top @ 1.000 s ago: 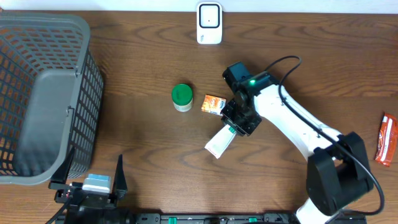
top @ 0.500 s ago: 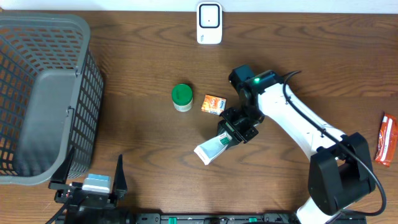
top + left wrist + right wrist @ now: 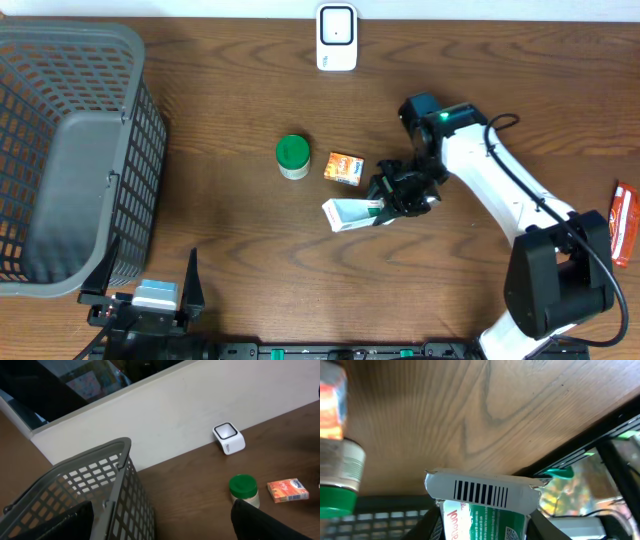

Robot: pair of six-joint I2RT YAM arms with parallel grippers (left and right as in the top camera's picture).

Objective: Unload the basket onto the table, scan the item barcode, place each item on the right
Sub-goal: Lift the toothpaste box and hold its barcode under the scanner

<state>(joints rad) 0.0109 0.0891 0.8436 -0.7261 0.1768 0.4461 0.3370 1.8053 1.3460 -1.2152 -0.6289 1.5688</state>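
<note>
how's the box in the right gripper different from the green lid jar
The box is clamped in the right gripper; the jar stands free on the table. The box is rectangular with an end flap bearing a barcode; the jar is round with a green lid. The box lies sideways; the jar is upright. Both are white and green.

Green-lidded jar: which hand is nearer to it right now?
Right. The right hand, holding the box, is right of the jar, just past the orange box; the left hand sits open at the front edge of the table by the basket, farther away.
</note>
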